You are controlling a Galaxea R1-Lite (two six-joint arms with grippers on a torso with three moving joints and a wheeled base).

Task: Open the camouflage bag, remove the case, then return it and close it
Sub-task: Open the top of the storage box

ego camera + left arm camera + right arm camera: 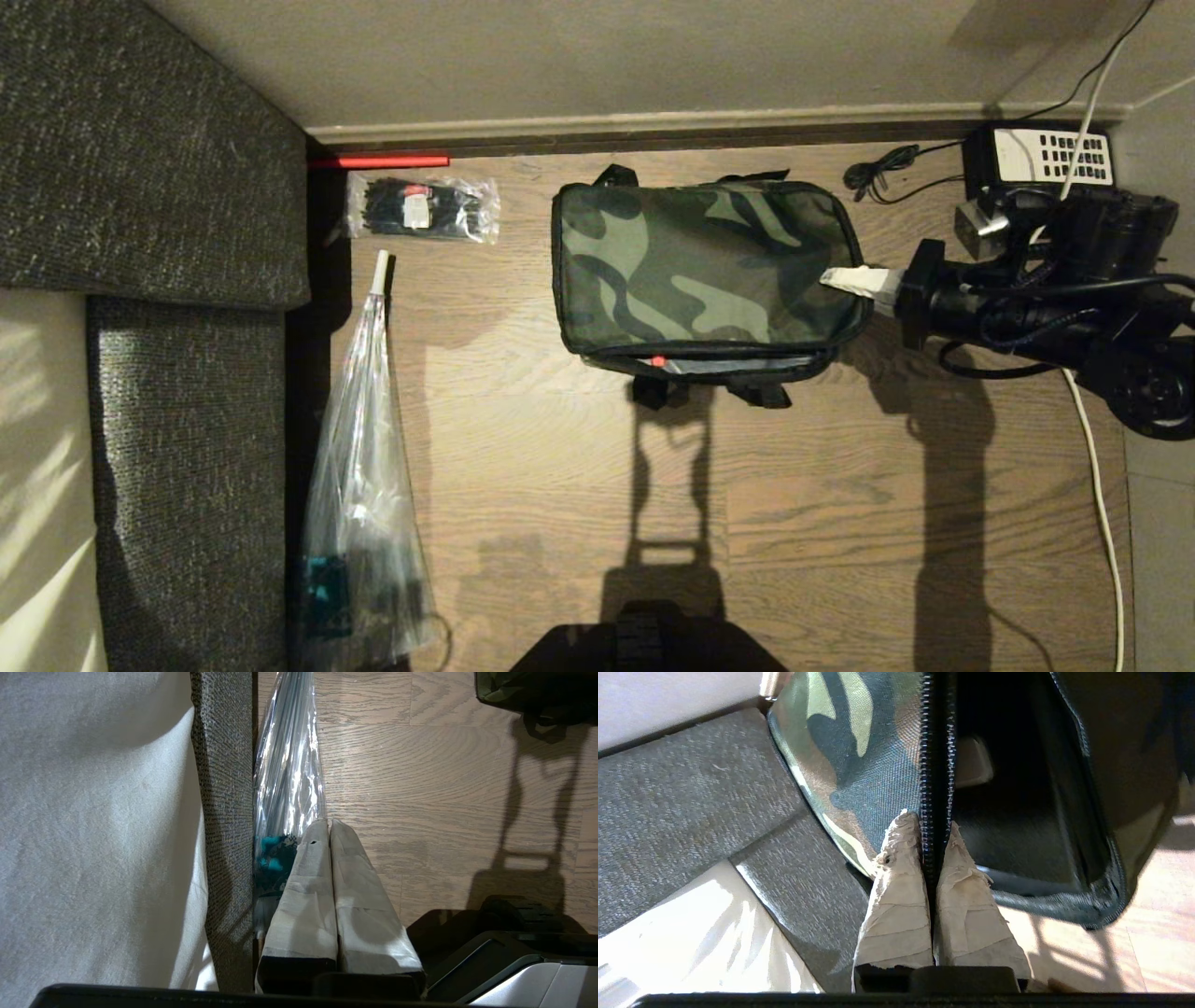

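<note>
Camo fabric bag, i.e. camouflage bag (705, 266), sits on wood floor (840, 523), mid-scene toward far wall, lid lying down on top. Near edge gapes slightly: pale interior strip plus small red spot visible along near side. Black buckle straps (709, 390) hang off near edge.

Right gripper (836, 277) at bag's right end, reaching in from right. Taped fingers (896, 891) pressed together, pinching zipper edge of lid (934, 788); in right wrist view zipper teeth run straight between the two tips. Beyond the zip line, dark opening into bag; something dark inside, can't tell whether it is the case.

Left gripper (327, 826) high at near left, over floor just beside sofa (149, 187). Taped fingers pressed together, holding nothing.

Other stuff:
- clear plastic packet (425, 207) of black items, far left of bag, well apart from it
- red strip (378, 161) against baseboard just past the packet
- long clear plastic umbrella, folded, along sofa edge, left side, teal bit at near end
- black telephone (1046, 154) with white keypad, far right by wall, just beyond right arm
- white cable (1102, 523) running along right side of floor
</note>
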